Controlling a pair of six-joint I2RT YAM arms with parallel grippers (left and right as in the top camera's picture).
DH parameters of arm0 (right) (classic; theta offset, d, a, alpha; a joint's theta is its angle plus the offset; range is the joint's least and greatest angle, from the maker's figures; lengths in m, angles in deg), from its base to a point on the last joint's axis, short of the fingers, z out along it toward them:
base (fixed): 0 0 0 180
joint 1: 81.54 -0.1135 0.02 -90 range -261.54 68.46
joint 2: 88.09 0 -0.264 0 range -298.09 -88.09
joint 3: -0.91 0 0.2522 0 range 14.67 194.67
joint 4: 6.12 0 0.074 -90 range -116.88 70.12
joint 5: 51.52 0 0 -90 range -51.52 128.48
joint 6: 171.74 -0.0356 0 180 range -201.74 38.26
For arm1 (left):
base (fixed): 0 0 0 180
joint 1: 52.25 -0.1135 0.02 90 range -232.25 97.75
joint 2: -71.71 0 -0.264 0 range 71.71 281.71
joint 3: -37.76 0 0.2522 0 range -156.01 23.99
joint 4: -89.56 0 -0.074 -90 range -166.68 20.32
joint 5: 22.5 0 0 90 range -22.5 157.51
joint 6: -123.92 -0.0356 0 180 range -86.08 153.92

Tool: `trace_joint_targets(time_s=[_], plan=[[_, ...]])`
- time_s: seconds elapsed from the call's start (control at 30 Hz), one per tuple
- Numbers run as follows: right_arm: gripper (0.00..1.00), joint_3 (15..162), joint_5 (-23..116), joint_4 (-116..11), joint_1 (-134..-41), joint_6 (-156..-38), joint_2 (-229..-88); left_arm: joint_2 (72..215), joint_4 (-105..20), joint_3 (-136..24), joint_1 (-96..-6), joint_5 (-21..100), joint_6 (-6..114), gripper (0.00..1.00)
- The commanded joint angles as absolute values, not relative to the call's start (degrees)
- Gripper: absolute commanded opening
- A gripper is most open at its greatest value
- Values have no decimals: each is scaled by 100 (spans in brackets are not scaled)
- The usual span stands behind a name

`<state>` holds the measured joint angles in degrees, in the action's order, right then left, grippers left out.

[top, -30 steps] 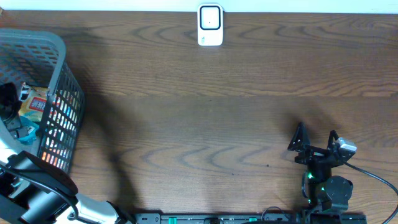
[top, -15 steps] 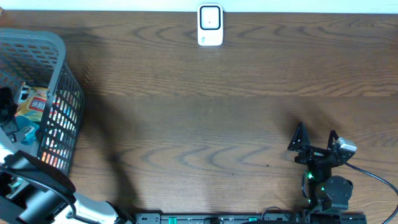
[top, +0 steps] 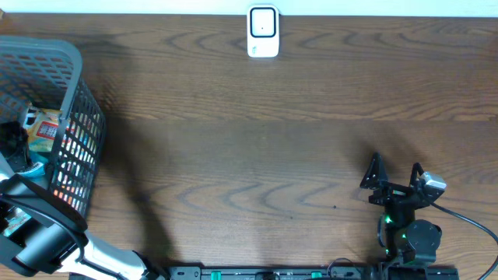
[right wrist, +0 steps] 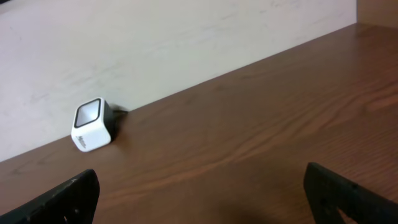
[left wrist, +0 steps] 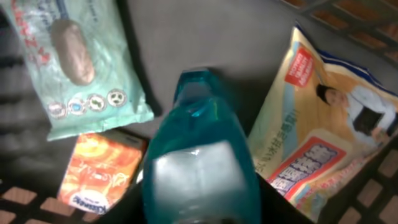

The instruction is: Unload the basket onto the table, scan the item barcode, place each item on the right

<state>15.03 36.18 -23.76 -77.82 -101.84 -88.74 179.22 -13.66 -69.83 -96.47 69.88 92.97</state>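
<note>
Retrieval is going on at the left edge of the table (top: 272, 140): the left gripper (top: 13, 142) is hanging inside the basket (top: 74, 62), right over a teal bottle (left wrist: 199, 162) that is lying among a green pack (left wrist: 74, 68), an orange pack (left wrist: 102, 171) and a pouch (left wrist: 329, 130). The bottle is filling the near middle of the left wrist view, so it is looking like the chosen item. Whether the jaws are gripping it, or standing wide or narrow, I cannot tell, as the fingers are not showing clearly. The right gripper (top: 395, 169) is resting at the near right, jaws standing wide and holding nothing, facing the scanner (top: 263, 31), which is sitting at the far edge in the middle, well apart from both arms. The step in hand is seemingly the pick, with scanning not yet begun. The next move is calling for a firm hold on the bottle's rounded body and a straight lift clear of the basket wall without dragging the packs. After that comes a carry across to the scanner with the barcode turned toward its window; where the barcode is sitting is not showing here.
</note>
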Motion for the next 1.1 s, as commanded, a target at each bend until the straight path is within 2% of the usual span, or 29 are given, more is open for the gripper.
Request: trace_joint_targets(time_s=[0.0,0.13,0.4,0.77,0.93,1.07], plan=[[99,1499,3607,-2398,-7821,-10096,-8848,17985,-1259,-6959,-9671,7053,9004,31],[99,1499,3607,-2398,-7821,-10096,-8848,17694,-1250,-6974,-9671,7053,8982,23],[99,1499,3607,-2398,-7821,-10096,-8848,16280,-1534,-7284,-9669,6975,8788,23],[99,1499,3607,-2398,-7821,-10096,-8848,14462,-2826,-7446,-9466,3884,8689,24],[99,1499,3607,-2398,-7821,-10094,-8848,14079,-2926,-7444,-8489,3615,8547,24],[99,1499,3607,-2398,-7821,-10094,-8848,14182,-2675,-7437,-7007,3735,8167,24]])
